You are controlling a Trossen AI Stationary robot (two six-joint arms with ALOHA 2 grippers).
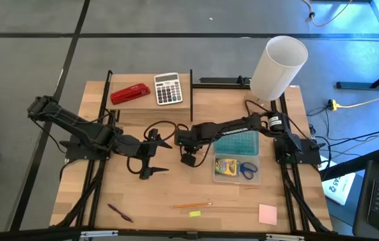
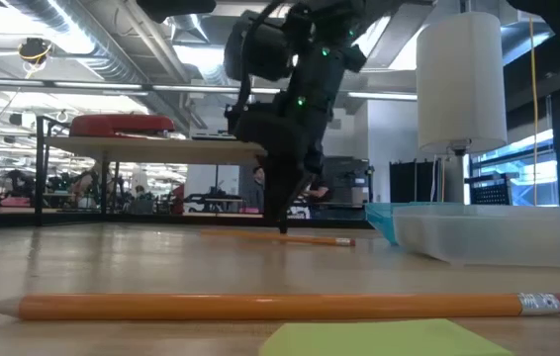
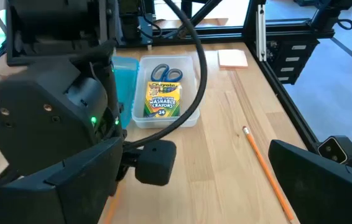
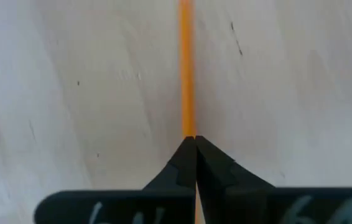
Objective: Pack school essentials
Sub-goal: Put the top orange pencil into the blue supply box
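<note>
Pencil I am working on: I am looking at the first pencil [image 4: 187, 68], which is lying flat on the table [image 1: 109, 194], a little way from the tray [image 1: 238, 179] on its open side.
Right gripper: I am seeing the right gripper [image 4: 191, 140] pointing down with its jaws closed together just above the middle of that pencil, holding nothing, and the pencil is not lifted yet.
Left gripper: The left gripper [image 1: 150, 164] is waiting just beside the right one, jaws wide open, holding nothing.
Already packed: The crayon box [image 1: 225, 166] and the scissors [image 1: 248, 169] are lying side by side inside the tray.
Waiting to be packed: The second pencil [image 1: 191, 205], the yellow piece [image 1: 195, 213], the pink note pad [image 1: 267, 213] and the purple pen [image 1: 120, 212] are sitting out on the table near the front edge.
How far along: I am guessing under half is done.
Hard to see: From above, the right arm is covering the first pencil, so I am finding it only in the low and wrist views.
</note>
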